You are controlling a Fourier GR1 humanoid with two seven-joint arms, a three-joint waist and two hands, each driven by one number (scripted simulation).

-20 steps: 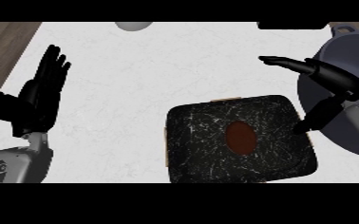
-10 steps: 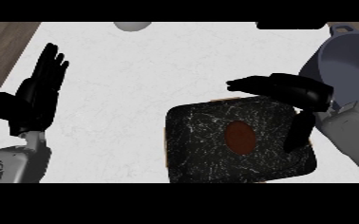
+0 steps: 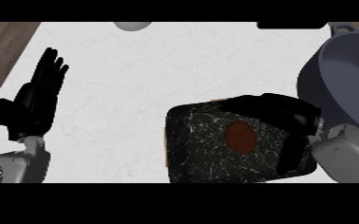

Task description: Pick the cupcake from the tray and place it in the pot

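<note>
Now that your right robot hand [image 3: 280, 116] has swung in over the dark speckled square tray [image 3: 203, 156], its open fingers arch around the brown round cupcake [image 3: 240, 137] without gripping; beyond waits the grey-blue metal pot [image 3: 336, 83]. Left robot hand [image 3: 38, 95] rests open.

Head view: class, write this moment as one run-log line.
cupcake: on tray | right robot hand: open, around cupcake, not gripping | left robot hand: open, resting at left | pot: right of tray

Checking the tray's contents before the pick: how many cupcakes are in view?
1. The cupcake sits near the middle of the dark tray, just beside the right hand that arches over the tray. That hand hides part of the tray, but earlier views show no other there.
</note>
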